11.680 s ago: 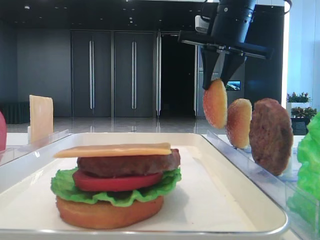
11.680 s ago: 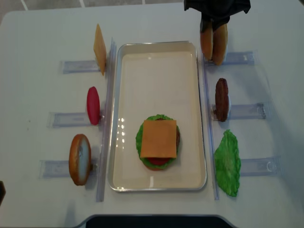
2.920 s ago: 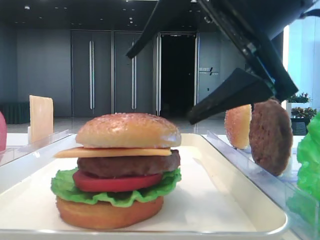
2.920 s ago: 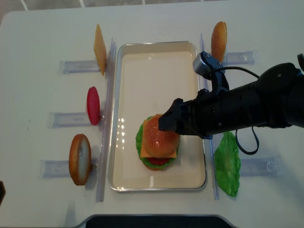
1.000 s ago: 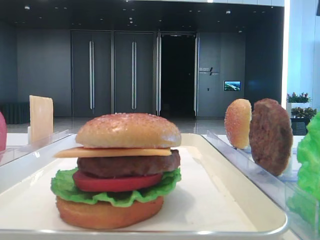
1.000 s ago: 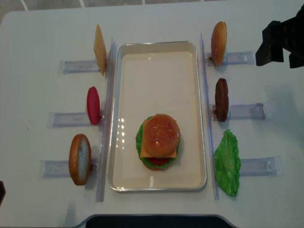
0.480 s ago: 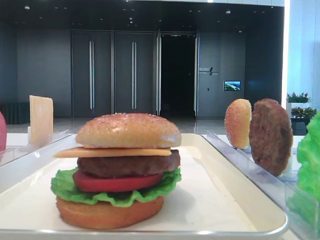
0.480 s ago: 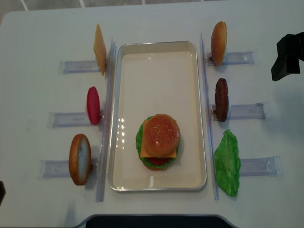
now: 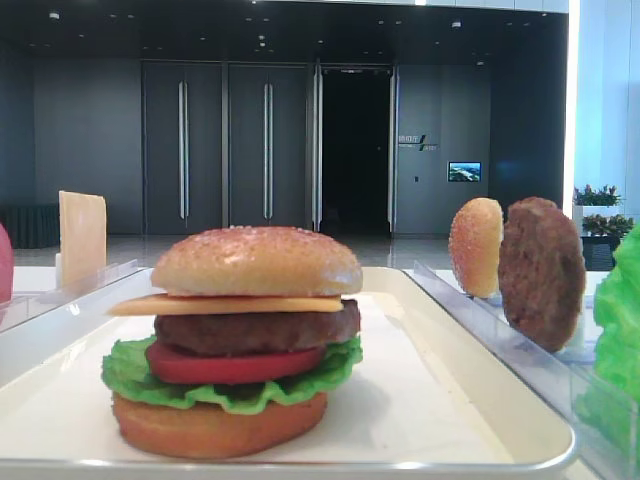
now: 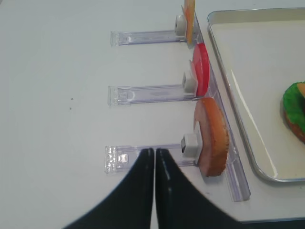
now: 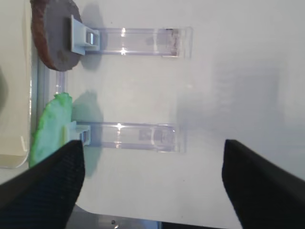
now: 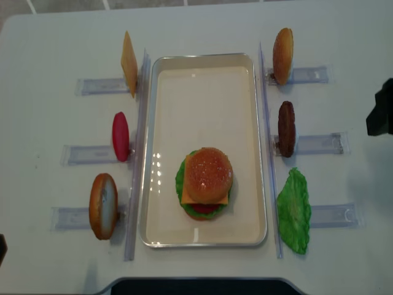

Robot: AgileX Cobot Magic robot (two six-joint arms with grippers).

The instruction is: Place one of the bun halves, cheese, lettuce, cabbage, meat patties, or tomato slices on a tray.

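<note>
I'm hovering my right claw (image 11: pixel 151 183), jaws spread and empty, beside the upright meat patty (image 11: pixel 51 36) racked with its flat face toward the tray (image 12: pixel 261 147).

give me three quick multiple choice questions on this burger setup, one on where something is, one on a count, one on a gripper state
1. Where is the seeded bun top?
A. on top of the stacked burger in the tray
B. in a clear holder left of the tray
C. on the bare table

2. How many meat patties stand in the holders right of the tray?
A. none
B. one
C. three

3. How is the left gripper?
A. wide open
B. shut on a tomato slice
C. shut, holding nothing

Answers:
1. A, it caps the cheese slice.
2. B, a single meat patty stands there.
3. C, its fingers meet with nothing between them.
</note>
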